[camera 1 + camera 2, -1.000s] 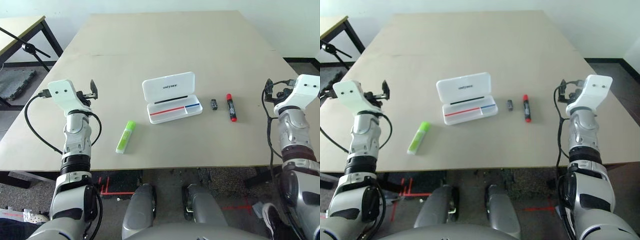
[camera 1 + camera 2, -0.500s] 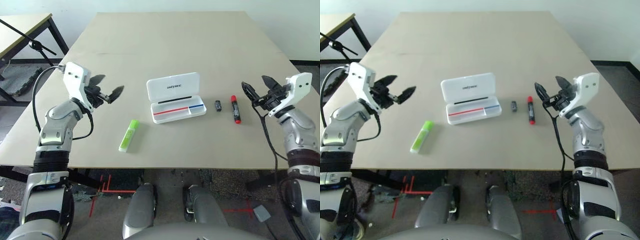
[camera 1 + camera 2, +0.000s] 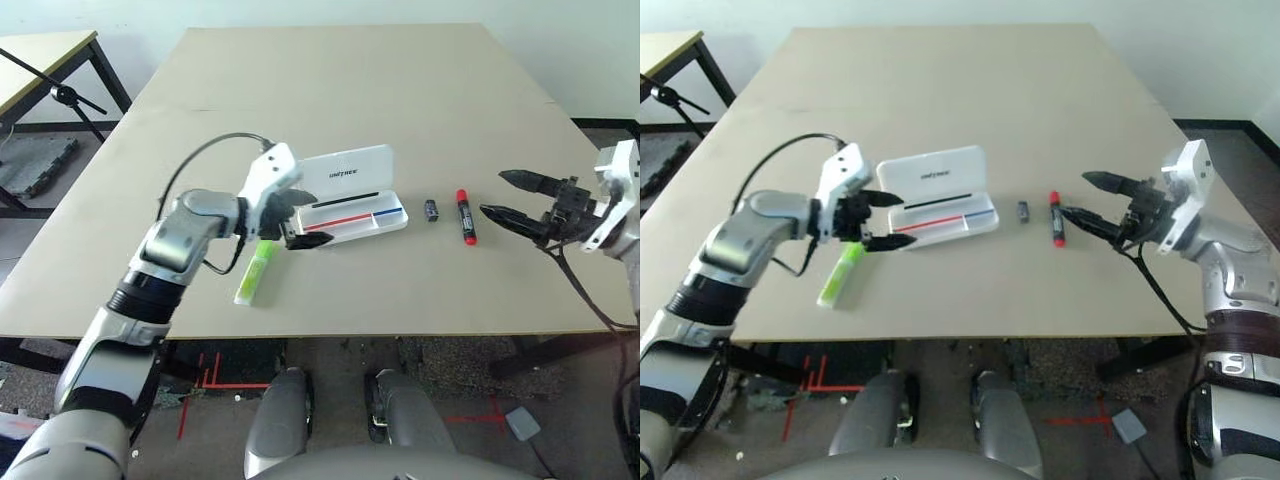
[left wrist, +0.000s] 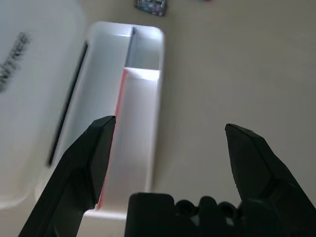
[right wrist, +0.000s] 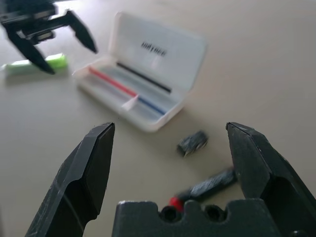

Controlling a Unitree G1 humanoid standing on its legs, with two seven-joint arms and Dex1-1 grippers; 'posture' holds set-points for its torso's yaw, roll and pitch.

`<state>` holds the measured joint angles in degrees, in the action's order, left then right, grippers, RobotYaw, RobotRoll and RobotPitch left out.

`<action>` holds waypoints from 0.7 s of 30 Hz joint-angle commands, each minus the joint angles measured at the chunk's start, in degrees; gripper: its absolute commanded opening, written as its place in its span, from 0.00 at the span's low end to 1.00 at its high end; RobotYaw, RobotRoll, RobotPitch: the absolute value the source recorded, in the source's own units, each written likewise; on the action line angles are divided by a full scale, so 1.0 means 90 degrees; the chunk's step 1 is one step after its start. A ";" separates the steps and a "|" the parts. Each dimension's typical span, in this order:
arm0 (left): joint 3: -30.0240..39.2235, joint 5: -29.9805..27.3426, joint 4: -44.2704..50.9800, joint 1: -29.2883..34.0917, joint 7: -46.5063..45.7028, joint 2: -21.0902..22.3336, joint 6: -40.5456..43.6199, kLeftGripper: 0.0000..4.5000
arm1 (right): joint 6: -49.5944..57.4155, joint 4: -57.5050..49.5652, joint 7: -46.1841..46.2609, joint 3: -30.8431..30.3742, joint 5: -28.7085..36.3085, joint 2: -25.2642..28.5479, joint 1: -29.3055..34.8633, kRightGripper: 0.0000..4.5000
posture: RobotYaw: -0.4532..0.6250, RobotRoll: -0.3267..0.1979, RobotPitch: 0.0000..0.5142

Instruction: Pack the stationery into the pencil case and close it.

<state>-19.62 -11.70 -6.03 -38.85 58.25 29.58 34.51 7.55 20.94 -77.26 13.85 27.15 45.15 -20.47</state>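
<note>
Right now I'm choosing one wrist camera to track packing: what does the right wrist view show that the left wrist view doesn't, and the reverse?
Right wrist view alone: the highlighter, the marker, the left gripper seen from across the table, and its own right gripper, open. Left wrist view alone: a close look down into the case's tray. Both: the open case, the black block and the table.

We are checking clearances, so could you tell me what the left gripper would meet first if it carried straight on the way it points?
Probably the open pencil case: the left gripper, fingers open, points at its tray.
</note>
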 commanded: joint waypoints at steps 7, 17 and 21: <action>-0.0621 0.0922 -0.0858 -0.0314 -0.0178 -0.0366 -0.0287 1.00 | 0.0063 -0.0430 -0.0223 0.0013 0.0055 0.0170 0.0200 1.00 | 0.54 0.62 0.23; -0.0718 0.1239 -0.1253 -0.0209 -0.0038 -0.0583 -0.0701 1.00 | 0.0041 -0.0514 -0.0002 0.0038 0.0130 0.0054 0.0115 1.00 | 0.53 0.62 0.22; -0.0628 0.1217 -0.1199 -0.0207 -0.0075 -0.0666 -0.0721 1.00 | 0.0036 -0.0501 0.0040 0.0045 0.0147 0.0046 0.0090 1.00 | 0.54 0.62 0.22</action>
<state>-24.94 -1.19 -16.81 -41.17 57.17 24.04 28.32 8.17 17.26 -76.96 14.00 28.04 45.70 -19.46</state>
